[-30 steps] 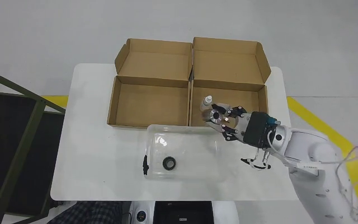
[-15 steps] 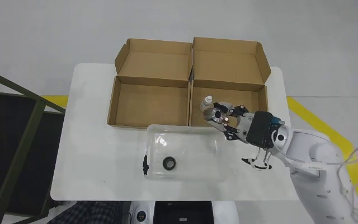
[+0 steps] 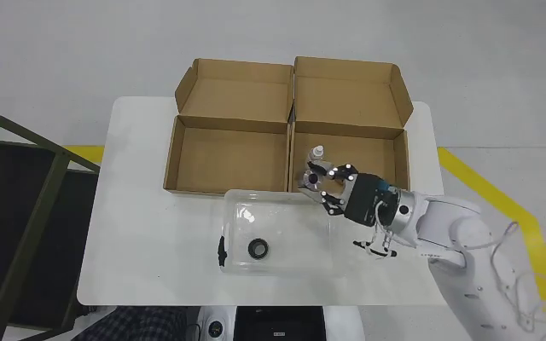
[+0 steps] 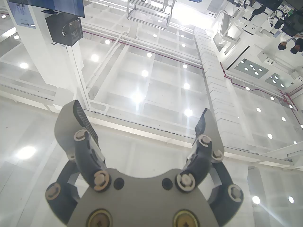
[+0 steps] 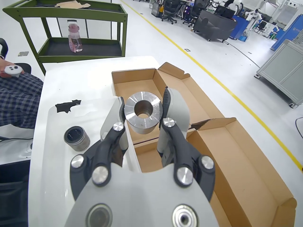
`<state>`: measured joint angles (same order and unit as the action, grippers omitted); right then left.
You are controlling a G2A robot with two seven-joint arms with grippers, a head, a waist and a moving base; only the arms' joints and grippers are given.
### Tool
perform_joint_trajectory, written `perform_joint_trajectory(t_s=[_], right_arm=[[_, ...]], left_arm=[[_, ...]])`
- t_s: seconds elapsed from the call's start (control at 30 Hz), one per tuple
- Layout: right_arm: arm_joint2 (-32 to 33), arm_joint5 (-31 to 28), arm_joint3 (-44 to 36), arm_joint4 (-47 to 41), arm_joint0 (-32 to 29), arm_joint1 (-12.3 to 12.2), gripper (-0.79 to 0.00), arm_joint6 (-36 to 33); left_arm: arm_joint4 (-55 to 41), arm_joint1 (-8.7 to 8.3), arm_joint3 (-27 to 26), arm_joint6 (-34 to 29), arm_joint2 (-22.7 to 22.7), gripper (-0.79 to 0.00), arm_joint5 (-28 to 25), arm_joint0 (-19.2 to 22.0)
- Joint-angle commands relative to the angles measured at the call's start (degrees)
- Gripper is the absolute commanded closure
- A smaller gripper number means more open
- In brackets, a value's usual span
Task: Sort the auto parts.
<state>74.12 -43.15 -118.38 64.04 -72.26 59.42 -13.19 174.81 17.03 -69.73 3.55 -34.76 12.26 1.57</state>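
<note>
Shifted a little toward the left cardboard box (image 3: 226, 158) since a second ago, the right gripper (image 5: 144, 101) now hangs over the near corner of the right cardboard box (image 3: 380, 158), close to the wall the two boxes share. The step in hand looks like the carry: one part up in the air and bound for a box. In the clear plastic tray (image 3: 299, 247) lie a black scrap (image 3: 222, 252) at its left edge and a short metal cylinder (image 3: 258, 249) with a dark bore. A small pale part (image 3: 317, 153) stands in the right box. Next, I judge, the arm must settle over the chosen box, lower, then let go. The right gripper's fingers are clamped on a machined steel ring (image 5: 143, 112), bore upward, held clear of the cardboard. The left gripper (image 4: 140, 109) points at the ceiling, fingers wide apart, holding nothing.
</note>
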Motion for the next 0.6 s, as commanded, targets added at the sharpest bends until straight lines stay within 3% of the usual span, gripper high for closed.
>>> perform_joint_trajectory(t_s=[0.0,0.57], right_arm=[[-2.40,0.26,1.06,0.84,1.50,0.27,0.000,-0.35],[-18.79,6.39,17.11,2.91,16.62,4.09,0.000,-3.88]], left_arm=[[0.00,0.00,0.00,0.00,0.00,-0.785,0.00,0.00],[0.00,0.00,0.00,0.00,0.00,-0.785,0.00,0.00]])
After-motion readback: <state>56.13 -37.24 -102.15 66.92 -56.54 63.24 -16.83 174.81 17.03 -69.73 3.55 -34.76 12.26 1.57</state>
